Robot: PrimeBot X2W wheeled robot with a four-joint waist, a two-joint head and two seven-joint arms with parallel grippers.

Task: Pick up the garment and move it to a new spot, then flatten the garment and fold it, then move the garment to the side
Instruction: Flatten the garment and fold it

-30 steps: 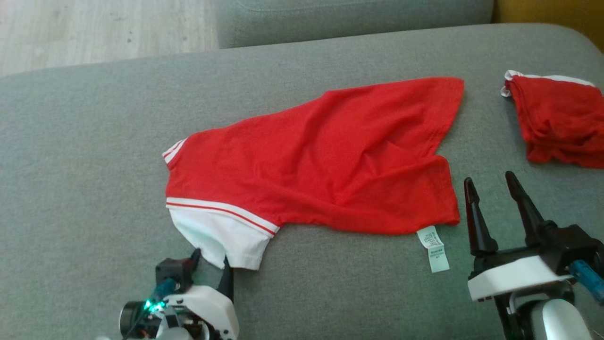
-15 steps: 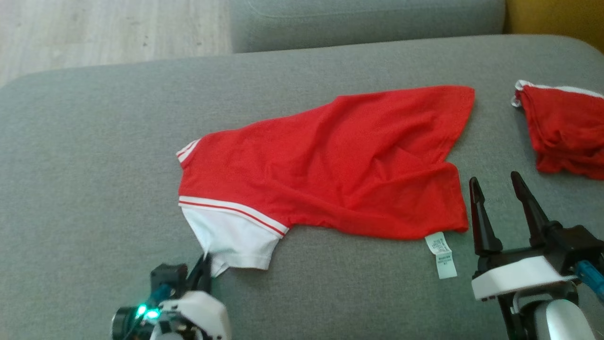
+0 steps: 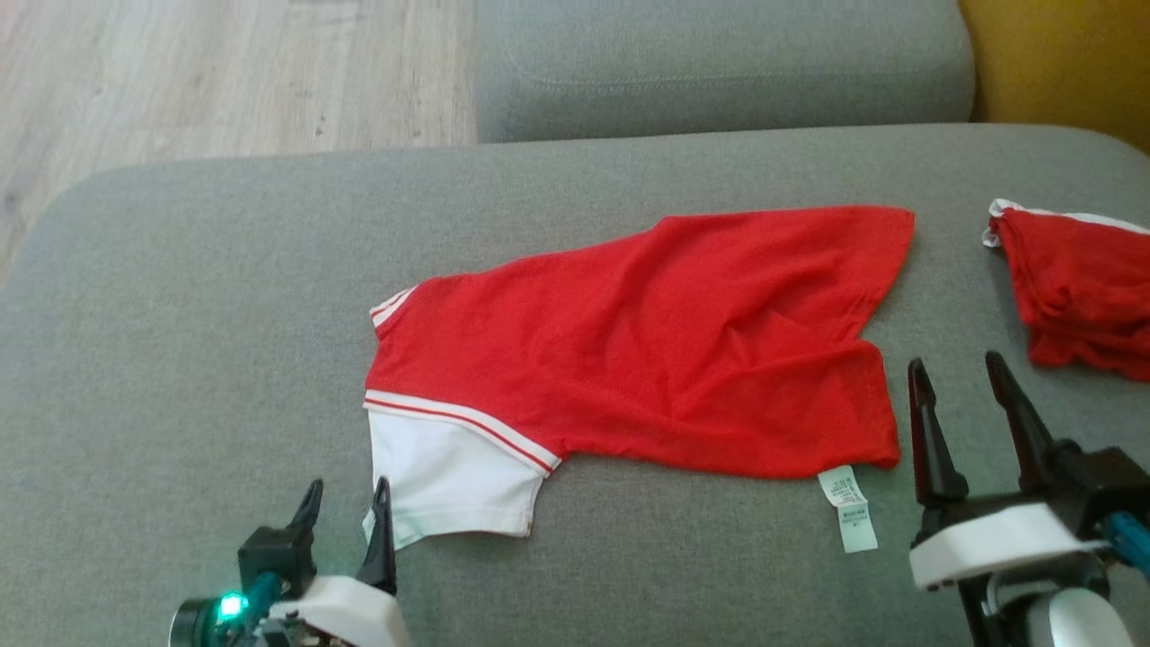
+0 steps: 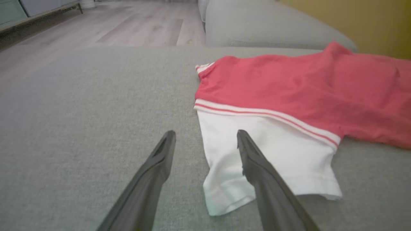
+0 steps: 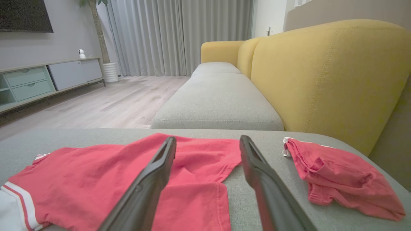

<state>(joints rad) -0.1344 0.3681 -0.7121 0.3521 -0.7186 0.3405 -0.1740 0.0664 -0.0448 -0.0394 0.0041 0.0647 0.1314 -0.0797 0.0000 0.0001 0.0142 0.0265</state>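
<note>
A broad grey cushion (image 3: 180, 314) fills the head view, with pale wood floor (image 3: 225, 81) beyond its far left corner.

At the lower left, the left gripper (image 3: 349, 490) is spread open and holds nothing. Its inner finger sits at the near corner of the white sleeve (image 3: 449, 476). In the left wrist view that finger crosses in front of the sleeve's lower edge while the other is over bare cushion. Whether it touches the cloth cannot be told.

The garment (image 3: 665, 341) lies spread on the middle of the cushion. It is red and lightly wrinkled, with a white, red-striped band where the sleeve joins the body. Its body runs from that sleeve up and away to a far right corner. A pale care label (image 3: 853, 508) sticks out from the near right hem onto the cushion.

Just right of that hem is the right gripper (image 3: 954, 364) — fingers parted, empty, pointing away over the cushion beside the cloth.

Further right, well apart from the garment, a second red piece (image 3: 1078, 288) lies bunched, a white edge showing at its top. Behind it rises a yellow backrest (image 3: 1060, 63).
</note>
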